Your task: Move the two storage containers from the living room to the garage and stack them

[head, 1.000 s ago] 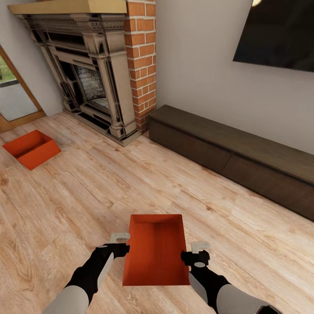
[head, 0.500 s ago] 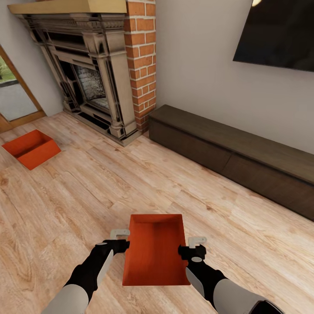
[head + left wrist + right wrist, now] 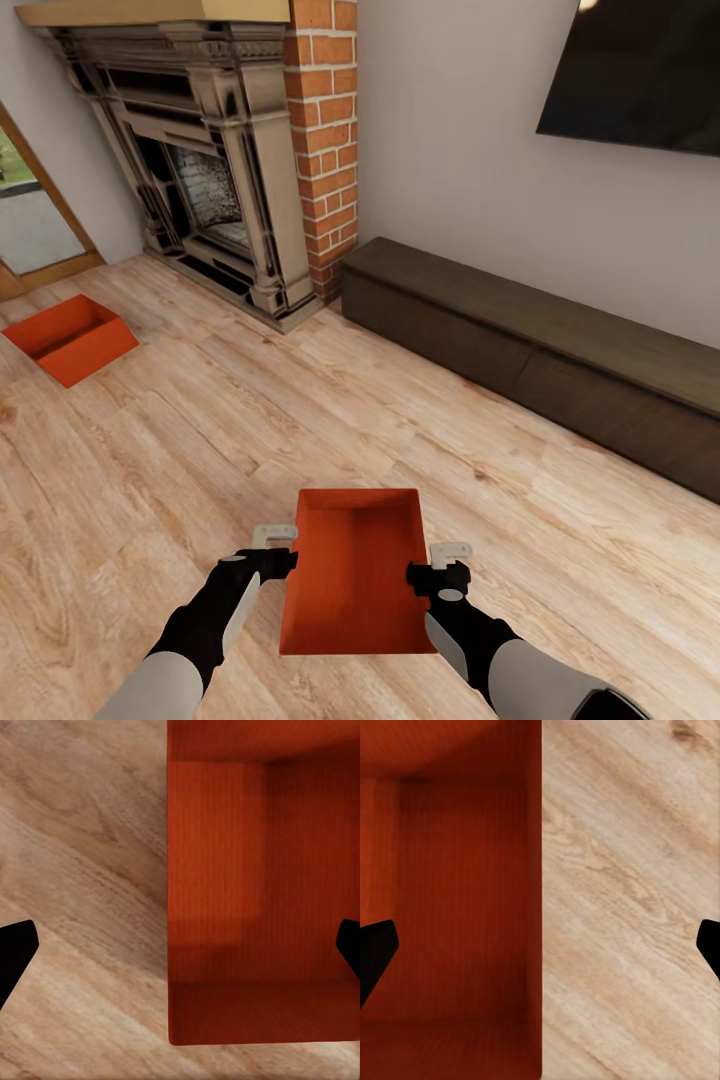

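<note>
I judge the near storage container (image 3: 352,570) light and stiff, its slick flared walls best pinched at mid-length on both long sides. It sits on the wood floor (image 3: 150,470) between my claws: left claw (image 3: 272,549) and right claw (image 3: 440,562) each straddle a wall, jaws wide, gripping nothing. Wrist views show each rim between the fingertips (image 3: 15,952); the head view alone shows the second storage container (image 3: 70,338) near the fireplace (image 3: 210,170).
</note>
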### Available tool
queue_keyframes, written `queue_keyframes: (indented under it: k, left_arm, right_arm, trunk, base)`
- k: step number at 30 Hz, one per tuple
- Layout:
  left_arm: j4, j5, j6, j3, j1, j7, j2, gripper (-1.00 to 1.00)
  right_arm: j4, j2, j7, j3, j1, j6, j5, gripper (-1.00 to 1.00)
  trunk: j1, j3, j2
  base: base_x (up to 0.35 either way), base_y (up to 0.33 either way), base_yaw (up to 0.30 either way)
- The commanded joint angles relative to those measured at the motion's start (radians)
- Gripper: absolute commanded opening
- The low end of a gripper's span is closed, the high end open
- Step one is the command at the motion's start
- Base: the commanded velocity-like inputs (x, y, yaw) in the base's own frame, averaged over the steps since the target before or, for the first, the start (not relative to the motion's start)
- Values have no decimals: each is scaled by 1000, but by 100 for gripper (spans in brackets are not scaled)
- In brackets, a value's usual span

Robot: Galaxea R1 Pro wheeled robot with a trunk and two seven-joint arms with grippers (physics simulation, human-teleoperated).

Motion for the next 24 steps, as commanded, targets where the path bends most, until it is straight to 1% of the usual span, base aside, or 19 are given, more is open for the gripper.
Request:
queue_keyframes:
  k: [1,24]
  left_arm:
    - [-2,-1,5,1,0,2,-1,100]
    - [15,3,6,-2,0,6,-1,100]
  right_arm:
    - [1,0,-4,8,-1,-5,-11,100]
    - [1,-2,-3,9,-1,2,-10,100]
  trunk:
    - [4,-4,-8]
    - [92,-76,-169]
  base:
    - [0,0,0]
    - [0,0,0]
